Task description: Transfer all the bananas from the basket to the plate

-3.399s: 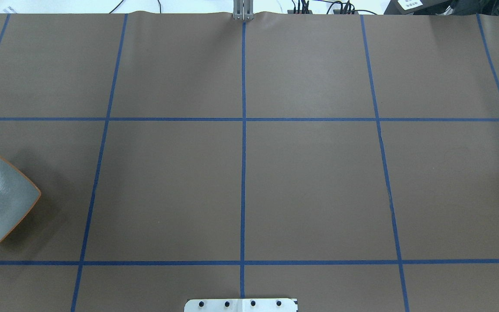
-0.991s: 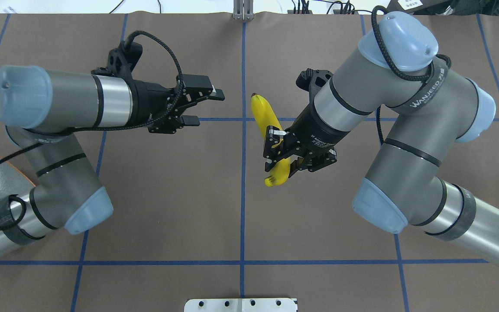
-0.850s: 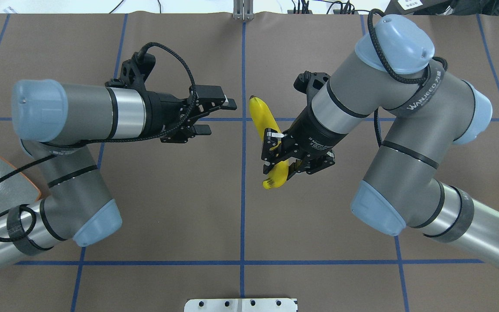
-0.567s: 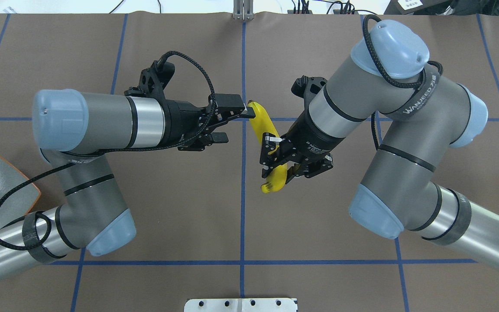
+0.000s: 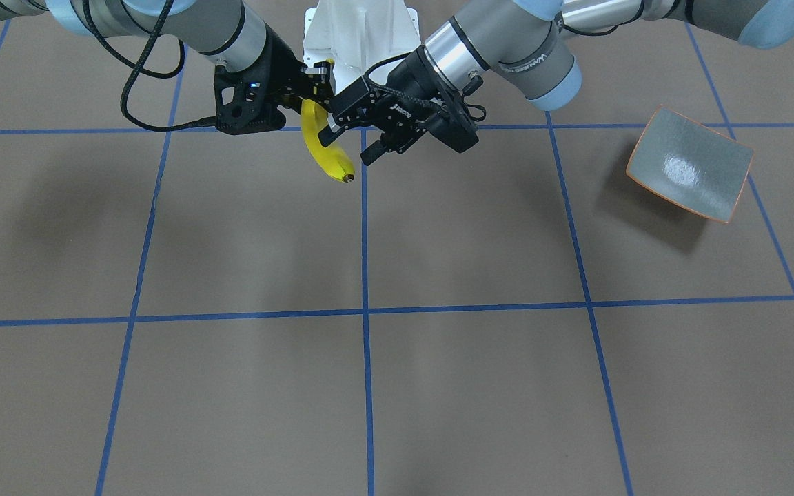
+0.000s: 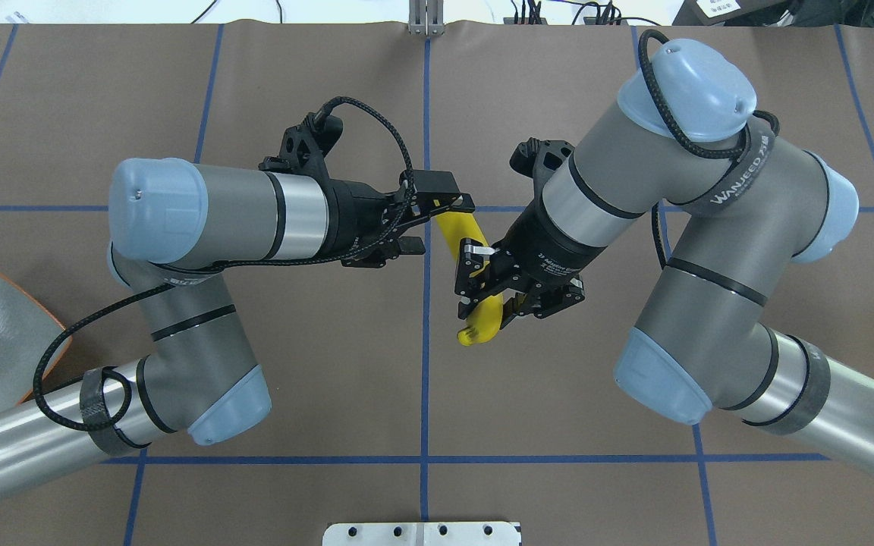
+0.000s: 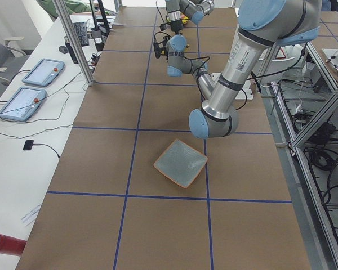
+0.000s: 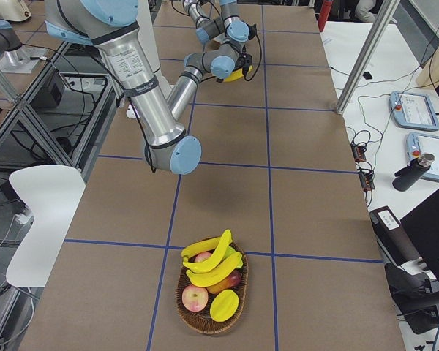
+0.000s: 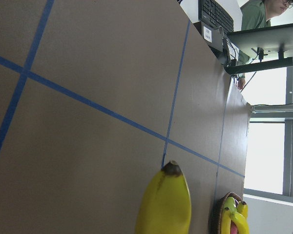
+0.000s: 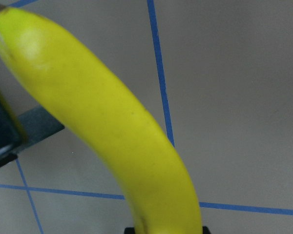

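Brown table (image 6: pixel 293 341) looks flat and dull. Right gripper (image 6: pixel 486 284) pinches a smooth, curved yellow banana (image 5: pixel 321 148). Left gripper (image 6: pixel 437 224) is spread apart beside it.

Robotics lab, probably, blue-taped grid table (image 5: pixel 473 241), teach pendants (image 7: pixel 42 72) alongside, aluminium frame posts (image 7: pixel 74 45)

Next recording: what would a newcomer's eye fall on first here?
A bright banana hangs over mid-table, the right hand shut on it and the open left hand around its far end. The grey plate lies empty at the robot's left; the full basket sits at the opposite end.
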`<state>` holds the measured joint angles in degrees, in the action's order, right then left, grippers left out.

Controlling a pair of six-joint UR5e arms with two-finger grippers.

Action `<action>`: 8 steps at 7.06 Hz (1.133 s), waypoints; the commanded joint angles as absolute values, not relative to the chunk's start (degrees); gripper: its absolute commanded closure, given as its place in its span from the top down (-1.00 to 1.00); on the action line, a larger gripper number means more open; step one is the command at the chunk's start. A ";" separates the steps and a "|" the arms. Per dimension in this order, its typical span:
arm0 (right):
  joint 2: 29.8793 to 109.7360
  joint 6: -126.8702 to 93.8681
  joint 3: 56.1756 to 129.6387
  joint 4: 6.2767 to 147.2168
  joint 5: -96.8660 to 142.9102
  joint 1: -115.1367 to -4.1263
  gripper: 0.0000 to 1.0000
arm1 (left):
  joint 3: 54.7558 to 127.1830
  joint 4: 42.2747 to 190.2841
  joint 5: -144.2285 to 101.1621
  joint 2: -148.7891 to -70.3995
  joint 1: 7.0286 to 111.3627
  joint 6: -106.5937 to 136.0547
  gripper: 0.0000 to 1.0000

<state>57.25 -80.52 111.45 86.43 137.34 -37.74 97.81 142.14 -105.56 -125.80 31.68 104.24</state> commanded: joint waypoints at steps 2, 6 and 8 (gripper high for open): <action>57.30 -80.51 111.53 86.48 137.29 -37.44 -1.00 | 96.42 142.12 -105.56 -126.82 31.20 104.24 0.97; 57.39 -80.51 111.62 86.40 137.29 -37.35 -1.00 | 93.34 142.21 -105.56 -128.41 30.23 104.24 0.59; 57.39 -80.68 111.97 86.40 137.29 -37.35 -1.00 | 93.34 142.73 -105.56 -128.41 29.80 104.15 0.26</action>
<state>57.39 -80.54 111.71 86.40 137.28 -37.36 93.41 142.48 -105.56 -128.38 30.15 104.18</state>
